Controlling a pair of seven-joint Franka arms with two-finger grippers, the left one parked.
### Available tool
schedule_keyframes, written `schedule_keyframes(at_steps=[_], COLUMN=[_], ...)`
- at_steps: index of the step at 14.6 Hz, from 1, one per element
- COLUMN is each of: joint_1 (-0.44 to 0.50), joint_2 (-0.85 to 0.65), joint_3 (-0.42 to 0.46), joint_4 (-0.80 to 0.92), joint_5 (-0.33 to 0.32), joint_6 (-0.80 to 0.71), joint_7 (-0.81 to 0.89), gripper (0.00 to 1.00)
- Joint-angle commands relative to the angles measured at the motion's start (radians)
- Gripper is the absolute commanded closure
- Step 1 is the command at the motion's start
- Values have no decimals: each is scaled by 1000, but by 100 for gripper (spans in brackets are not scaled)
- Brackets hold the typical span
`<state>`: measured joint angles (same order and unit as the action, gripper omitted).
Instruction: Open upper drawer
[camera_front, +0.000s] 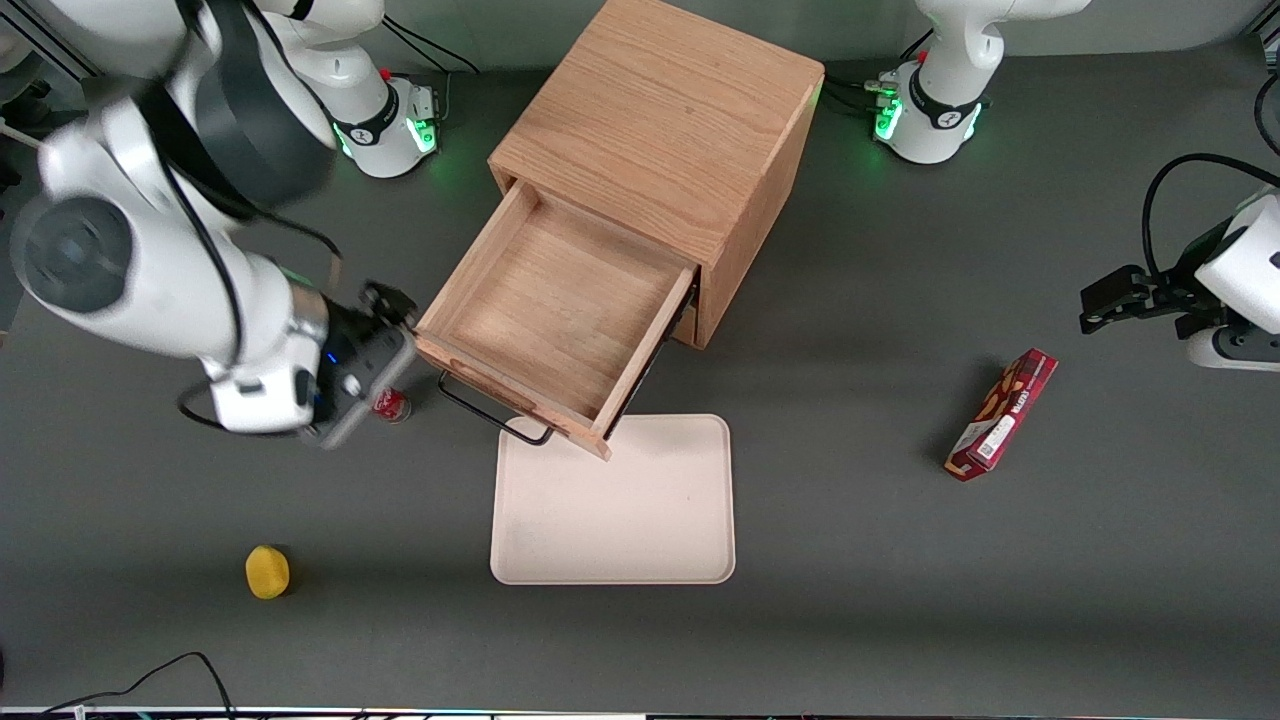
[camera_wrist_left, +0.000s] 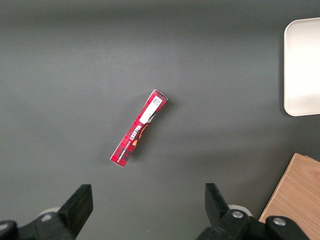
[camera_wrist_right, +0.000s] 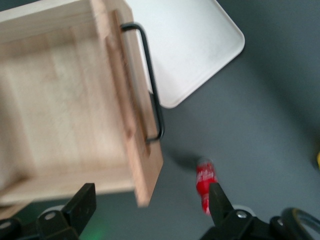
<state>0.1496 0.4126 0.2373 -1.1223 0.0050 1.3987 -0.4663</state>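
The upper drawer (camera_front: 555, 310) stands pulled well out, so the task looks done; the gripper (camera_wrist_right: 150, 205), fingers spread wide and holding nothing, hangs beside the drawer's front corner, and need only back clear of the handle (camera_wrist_right: 152, 90)

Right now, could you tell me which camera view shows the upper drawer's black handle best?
The right wrist view: the handle shows whole along the upper drawer front, with the open gripper apart from it. The front view shows it partly hidden under the drawer front. The left wrist view shows no handle, only a cabinet corner.
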Motion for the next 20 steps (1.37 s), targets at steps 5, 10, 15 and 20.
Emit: schedule_keyframes(at_steps=[5,10,15,20], joint_1=[-197,-341,-430,-374], joint_2=[-357,-443,-454,-465], joint_3=[1,-6,8,7], joint_4=[-387,-468,-390,-399], joint_5=[113,179,57,4], joint_6=[34,30,-32,16], joint_7=[66,213,238,495], gripper=[0,0,0,0])
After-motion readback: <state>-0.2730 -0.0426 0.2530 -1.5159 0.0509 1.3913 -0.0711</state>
